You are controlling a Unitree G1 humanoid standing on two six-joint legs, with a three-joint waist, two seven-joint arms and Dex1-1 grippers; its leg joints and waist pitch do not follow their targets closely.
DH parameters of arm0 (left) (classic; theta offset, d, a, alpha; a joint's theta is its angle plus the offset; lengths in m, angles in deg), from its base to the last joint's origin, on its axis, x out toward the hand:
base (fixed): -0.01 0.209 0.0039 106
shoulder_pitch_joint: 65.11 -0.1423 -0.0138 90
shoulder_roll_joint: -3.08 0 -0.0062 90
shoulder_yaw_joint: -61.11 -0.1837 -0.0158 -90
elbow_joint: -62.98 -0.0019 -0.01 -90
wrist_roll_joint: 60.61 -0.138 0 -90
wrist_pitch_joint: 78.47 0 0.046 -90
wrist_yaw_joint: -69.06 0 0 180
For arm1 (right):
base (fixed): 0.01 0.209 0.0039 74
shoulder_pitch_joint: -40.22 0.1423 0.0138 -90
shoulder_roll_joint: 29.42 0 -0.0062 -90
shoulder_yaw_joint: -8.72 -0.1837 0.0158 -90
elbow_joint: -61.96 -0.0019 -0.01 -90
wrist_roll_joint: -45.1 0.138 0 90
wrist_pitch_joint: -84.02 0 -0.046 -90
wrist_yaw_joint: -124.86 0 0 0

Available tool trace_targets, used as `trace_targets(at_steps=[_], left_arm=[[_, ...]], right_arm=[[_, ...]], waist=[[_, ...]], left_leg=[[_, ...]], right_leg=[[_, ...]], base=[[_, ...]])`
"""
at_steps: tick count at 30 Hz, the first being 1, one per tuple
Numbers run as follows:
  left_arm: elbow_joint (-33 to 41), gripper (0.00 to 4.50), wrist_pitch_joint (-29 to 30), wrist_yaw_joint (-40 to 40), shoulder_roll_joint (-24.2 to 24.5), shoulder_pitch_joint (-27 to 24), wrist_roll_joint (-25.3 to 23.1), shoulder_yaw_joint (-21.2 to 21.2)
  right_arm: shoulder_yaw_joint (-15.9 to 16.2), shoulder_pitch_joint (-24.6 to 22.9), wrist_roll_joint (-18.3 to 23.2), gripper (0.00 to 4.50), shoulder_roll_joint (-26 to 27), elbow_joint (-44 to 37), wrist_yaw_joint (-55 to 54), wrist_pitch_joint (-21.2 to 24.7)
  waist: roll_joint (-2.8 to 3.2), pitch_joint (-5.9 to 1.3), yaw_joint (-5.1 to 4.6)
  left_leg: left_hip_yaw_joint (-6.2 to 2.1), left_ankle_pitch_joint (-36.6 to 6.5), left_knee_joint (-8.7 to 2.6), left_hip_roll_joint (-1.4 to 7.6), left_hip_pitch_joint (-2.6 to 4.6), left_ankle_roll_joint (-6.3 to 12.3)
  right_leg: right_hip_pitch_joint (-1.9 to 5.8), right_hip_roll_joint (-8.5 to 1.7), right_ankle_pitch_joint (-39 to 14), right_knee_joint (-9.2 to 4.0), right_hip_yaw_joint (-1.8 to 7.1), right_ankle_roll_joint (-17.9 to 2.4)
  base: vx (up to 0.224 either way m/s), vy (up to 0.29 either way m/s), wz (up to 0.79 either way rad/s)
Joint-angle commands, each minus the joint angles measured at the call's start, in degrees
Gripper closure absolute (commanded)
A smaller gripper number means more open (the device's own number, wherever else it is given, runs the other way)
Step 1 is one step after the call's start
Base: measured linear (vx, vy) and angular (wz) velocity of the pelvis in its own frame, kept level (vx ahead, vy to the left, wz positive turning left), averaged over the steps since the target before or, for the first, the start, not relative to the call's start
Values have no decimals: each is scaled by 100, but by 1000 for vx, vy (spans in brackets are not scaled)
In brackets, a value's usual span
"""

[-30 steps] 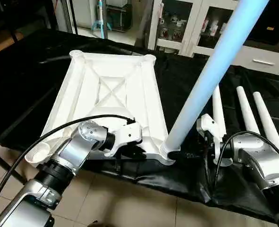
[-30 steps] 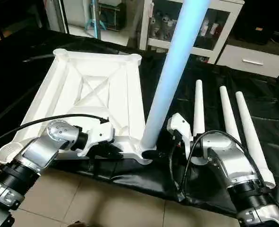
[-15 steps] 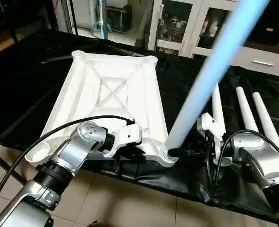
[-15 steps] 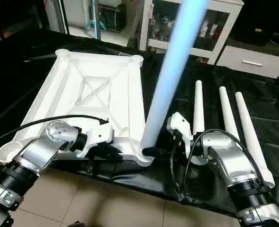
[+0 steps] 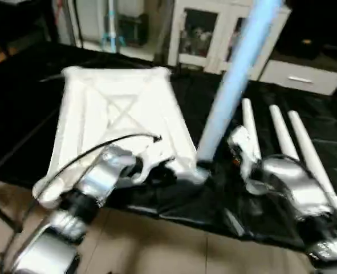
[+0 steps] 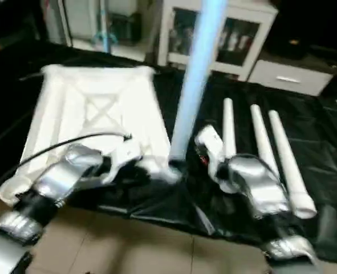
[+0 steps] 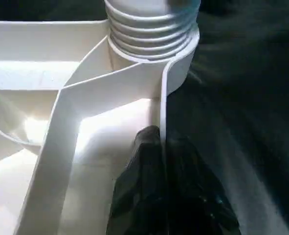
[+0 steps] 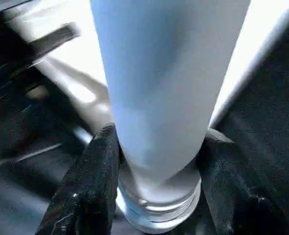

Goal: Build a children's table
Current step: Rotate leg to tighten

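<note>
The children's table top (image 5: 117, 114) lies underside up on the black cloth, its X ribs showing. One white leg (image 5: 236, 80) rises from the near right corner socket (image 7: 151, 29), leaning slightly to the right. My right gripper (image 8: 159, 132) is shut on this leg just above its ribbed base, one finger (image 8: 98, 166) on each side. My left gripper (image 7: 161, 147) is shut on the top's near rim wall, a short way from that socket.
Three more white legs (image 5: 282, 131) lie side by side on the cloth to the right of the standing leg. The work table's front edge runs just below both grippers, with tiled floor (image 5: 157, 245) beneath. White cabinets (image 5: 202, 34) stand behind.
My right gripper's fingers have closed in on the leg's base, and the leg stands a little more upright. The camera has shifted, moving the whole picture. My left gripper holds as before.
</note>
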Motion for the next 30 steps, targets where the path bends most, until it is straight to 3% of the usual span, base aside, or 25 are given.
trace_targets(at_steps=[1, 3, 4, 7, 8, 10, 12, 18, 19, 22, 23, 24, 26, 27, 28, 30], left_arm=[[-145, 450, 130, -658, -254, 278, 84, 294], [-492, 450, 301, -1250, -459, 536, 26, 465], [-643, 450, 338, -1502, -541, 644, -4, 540], [-1037, 450, 233, -2129, -774, 936, -60, 697], [-1105, 450, 210, -2217, -819, 988, -64, 716], [-1285, 450, 124, -2433, -932, 1115, -72, 769], [-1384, 450, 66, -2495, -977, 1185, -87, 769], [-1516, 450, -24, -2458, -921, 1192, -116, 770], [-1552, 450, -55, -2438, -895, 1188, -128, 765], [-1590, 450, -89, -2371, -853, 1168, -134, 740], [-1571, 450, -92, -2339, -834, 1147, -140, 725], [-1524, 450, -106, -2227, -795, 1098, -151, 685], [-1411, 450, -114, -2024, -738, 1013, -161, 605], [-1283, 450, -86, -1818, -685, 925, -162, 527], [-1203, 450, -78, -1700, -654, 872, -160, 480], [-976, 450, -49, -1399, -564, 725, -156, 350]], right_arm=[[335, -155, -381, 254, 204, 547, -429, 221], [209, 56, -506, 254, 555, 972, -1228, 177], [145, 151, -562, 254, 701, 1163, -1584, 138], [-141, 455, -551, 255, 1209, 1775, -2720, -11], [-199, 515, -531, 255, 1316, 1889, -2893, -44], [-307, 673, -516, 256, 1608, 2160, -3226, -184], [-353, 836, -506, 256, 1846, 2291, -3328, -417], [-493, 959, -304, 256, 1977, 2336, -2874, -685], [-532, 956, -209, 222, 1977, 2293, -2638, -719], [-668, 939, 2, 187, 1950, 2190, -2373, -732], [-694, 921, 43, 185, 1929, 2126, -2320, -726], [-699, 884, 38, 165, 1859, 2012, -2233, -760], [-706, 819, 58, 151, 1747, 1822, -2103, -736], [-700, 753, 79, 145, 1622, 1634, -1952, -707], [-670, 715, 81, 142, 1543, 1537, -1841, -686], [-605, 634, 81, 122, 1319, 1323, -1525, -632]], waist=[[-2, -243, -11], [-4, -245, -23], [24, -257, -57], [30, -285, -95], [39, -292, -122], [18, -300, -127], [18, -307, -97], [-6, -323, -48], [-3, -316, -44], [-4, -301, -32], [20, -292, -35], [7, -286, -58], [39, -282, -73], [23, -309, -75], [35, -337, -60], [32, -360, -46]], left_leg=[[-41, -2034, -458, 30, 12, -181], [-52, -2025, -468, 33, -2, -169], [-45, -2057, -460, 28, 17, -201], [-64, -1942, -480, 25, -17, -232], [-44, -1923, -470, 22, -10, -207], [-47, -1882, -486, 30, -11, -180], [-9, -1785, -462, 35, 13, -87], [36, -1164, -438, 42, -20, 160], [39, -1167, -441, 43, -17, 193], [42, -1287, -454, 53, -10, 220], [32, -1336, -468, 53, -19, 210], [22, -1462, -483, 53, -36, 182], [6, -1571, -499, 58, -41, 138], [-3, -1408, -487, 61, -51, 122], [20, -1188, -446, 73, -19, 168], [28, -651, -410, 68, -57, 306]], right_leg=[[141, -257, -2700, -622, 67, -648], [145, -253, -2610, -624, 61, -650], [98, -247, -2519, -615, 67, -705], [152, -234, -2134, -578, 55, -774], [123, -232, -1918, -569, 68, -860], [149, -225, -1787, -566, 55, -888], [124, -221, -1421, -553, 76, -978], [195, -230, -560, -475, 86, -1180], [198, -230, -551, -477, 85, -1209], [200, -238, -737, -502, 86, -1223], [203, -242, -819, -507, 85, -1211], [208, -239, -1034, -531, 79, -1153], [210, -248, -1246, -550, 77, -1094], [222, -250, -1117, -531, 79, -1106], [205, -254, -674, -494, 91, -1242], [244, -219, 207, -384, 78, -1437]], base=[[-64, 8, -9], [0, 0, 0], [0, 0, 0], [0, 0, 0], [0, 0, 0], [0, 0, 0], [0, 0, 0], [0, 0, 0], [0, 0, 0], [0, 0, 0], [0, 0, 0], [0, 0, 0], [0, 0, 0], [0, 0, 0], [0, 0, 0], [0, 0, 0]])
